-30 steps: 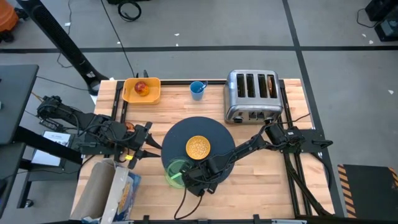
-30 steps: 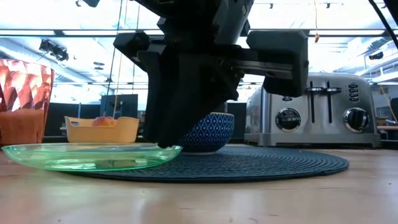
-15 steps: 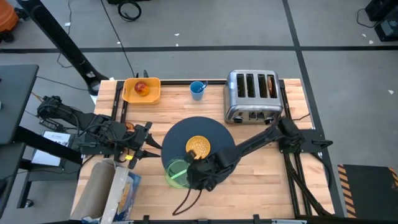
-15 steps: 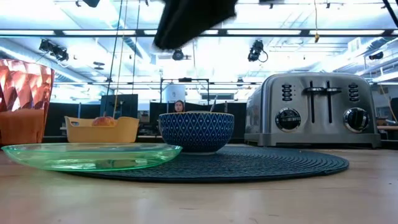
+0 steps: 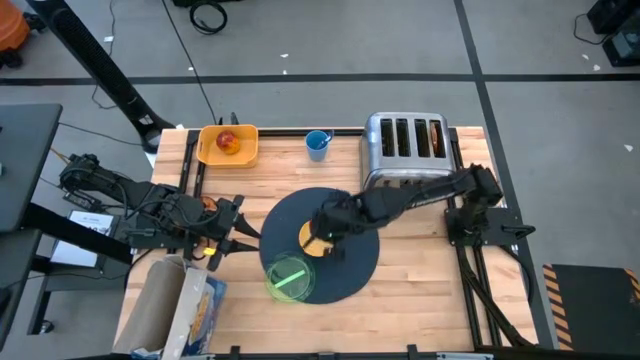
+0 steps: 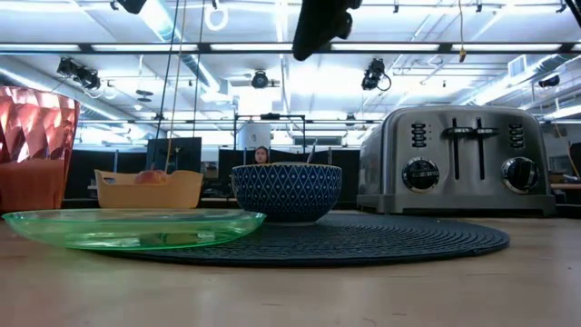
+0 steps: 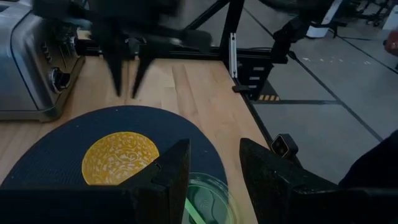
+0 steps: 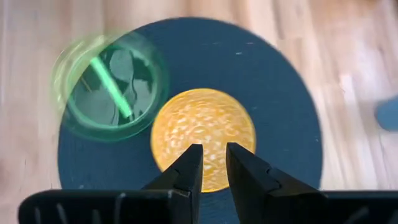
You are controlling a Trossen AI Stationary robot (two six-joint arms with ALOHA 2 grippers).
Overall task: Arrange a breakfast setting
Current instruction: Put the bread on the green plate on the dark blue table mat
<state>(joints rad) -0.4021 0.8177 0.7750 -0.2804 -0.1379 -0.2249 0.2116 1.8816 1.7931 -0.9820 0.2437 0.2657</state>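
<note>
The left gripper (image 5: 222, 243) waits high over the table's left edge, its fingers (image 7: 171, 171) standing apart with nothing between them; an orange tumbler (image 6: 34, 150) stands by it at that edge. In the far left corner sits the rectangular tray (image 5: 228, 144) with the red apple (image 5: 227, 141) in it, and a blue cup (image 5: 317, 144) stands by the far edge, just right of the tray. The round dark mat (image 5: 355, 262) lies at the table's (image 5: 420, 290) middle. The green plate (image 5: 288, 278) rests at the mat's near left rim, partly overhanging it, with no toast on it. The cereal bowl (image 5: 312, 243), yellow inside and patterned blue outside, sits on the mat just beyond the plate. The right gripper (image 5: 328, 225) hangs above the bowl, raised clear of it, its fingers (image 8: 186, 171) nearly together with a slim gap and holding nothing. The silver toaster (image 5: 405, 153) stands at the far right, beyond the mat.
</note>
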